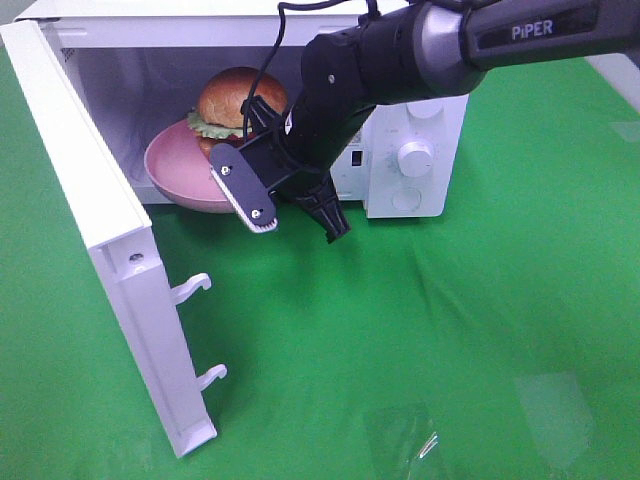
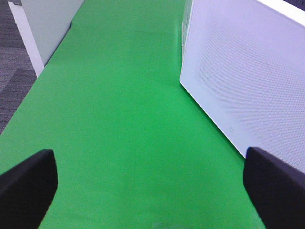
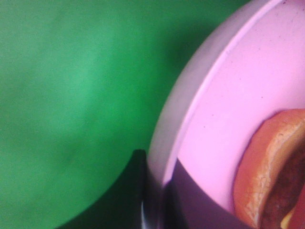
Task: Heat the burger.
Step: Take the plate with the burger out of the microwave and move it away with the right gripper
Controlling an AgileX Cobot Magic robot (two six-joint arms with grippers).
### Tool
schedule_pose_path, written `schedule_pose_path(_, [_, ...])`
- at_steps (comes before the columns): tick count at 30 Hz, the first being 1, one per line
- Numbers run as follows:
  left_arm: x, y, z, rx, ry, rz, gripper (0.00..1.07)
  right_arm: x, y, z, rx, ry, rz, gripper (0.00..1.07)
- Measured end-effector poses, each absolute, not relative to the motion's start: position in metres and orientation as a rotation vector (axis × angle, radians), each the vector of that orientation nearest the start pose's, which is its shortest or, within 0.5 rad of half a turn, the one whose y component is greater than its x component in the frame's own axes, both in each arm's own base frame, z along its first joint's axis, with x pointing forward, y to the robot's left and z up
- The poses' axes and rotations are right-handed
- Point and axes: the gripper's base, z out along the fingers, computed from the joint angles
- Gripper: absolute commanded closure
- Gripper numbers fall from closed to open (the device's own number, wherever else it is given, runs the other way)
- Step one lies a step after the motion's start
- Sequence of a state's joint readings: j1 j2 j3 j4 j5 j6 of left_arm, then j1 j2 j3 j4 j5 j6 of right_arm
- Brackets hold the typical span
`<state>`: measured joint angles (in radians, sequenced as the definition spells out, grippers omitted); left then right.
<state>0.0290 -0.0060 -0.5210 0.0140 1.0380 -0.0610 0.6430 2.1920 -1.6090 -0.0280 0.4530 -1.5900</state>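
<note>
— What covers the table?
— A bright green cloth [image 1: 480, 330], lit evenly. Past its left edge I see grey carpet floor [image 2: 14, 71] and a pale panel [image 2: 47, 24].

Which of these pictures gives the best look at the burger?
The high outside view: the whole burger shows there, on the pink plate at the microwave's mouth. The right wrist view catches only a blurred edge of it beside the plate's rim. The left wrist view shows none of it.
</note>
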Motion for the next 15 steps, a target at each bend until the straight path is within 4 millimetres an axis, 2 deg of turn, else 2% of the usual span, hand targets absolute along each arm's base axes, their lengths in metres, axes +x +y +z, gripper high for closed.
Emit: schedule_pose_path(15, [-0.007, 0.001, 0.285, -0.090, 1.992, -0.004, 0.06, 0.360, 0.268, 0.173, -2.325, 1.027, -0.435, 1.07])
